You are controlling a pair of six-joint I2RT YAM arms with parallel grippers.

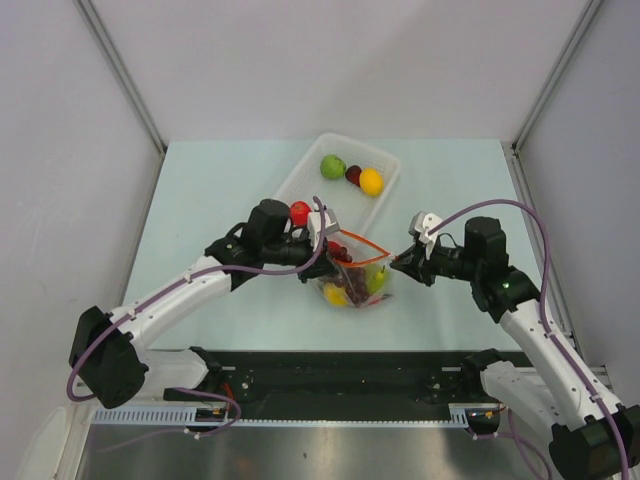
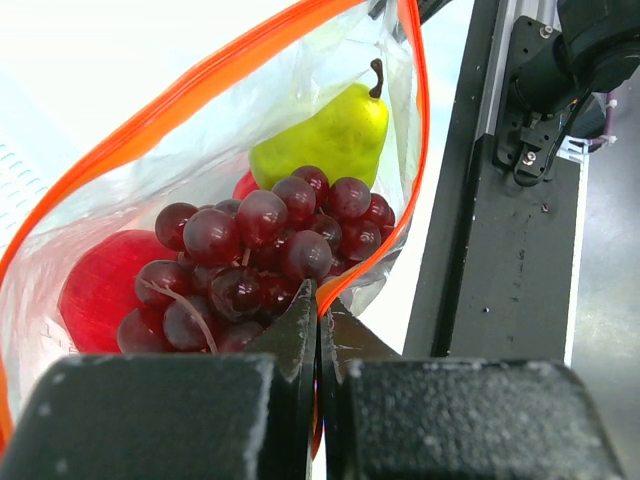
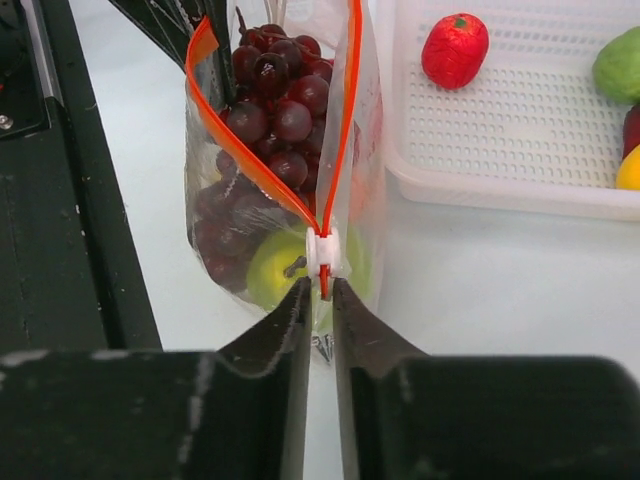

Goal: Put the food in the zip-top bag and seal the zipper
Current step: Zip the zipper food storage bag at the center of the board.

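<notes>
The clear zip-top bag (image 1: 352,272) stands open-mouthed between both arms. It holds a purple grape bunch (image 2: 270,250), a green pear (image 2: 325,140) and a red fruit (image 2: 100,285). My left gripper (image 2: 320,295) is shut on the near side of the orange zipper (image 2: 200,80). At the right end, my right gripper (image 3: 320,285) has its jaws nearly together on the zipper tip, just below the white slider (image 3: 325,252). The zipper (image 3: 240,140) gapes wide above the grapes (image 3: 280,100).
A white tray (image 1: 300,175) behind the bag holds a green fruit (image 1: 332,166), a dark one (image 1: 353,175), a yellow-orange one (image 1: 371,181) and a red one (image 1: 299,212). A black rail (image 1: 340,370) runs along the near table edge.
</notes>
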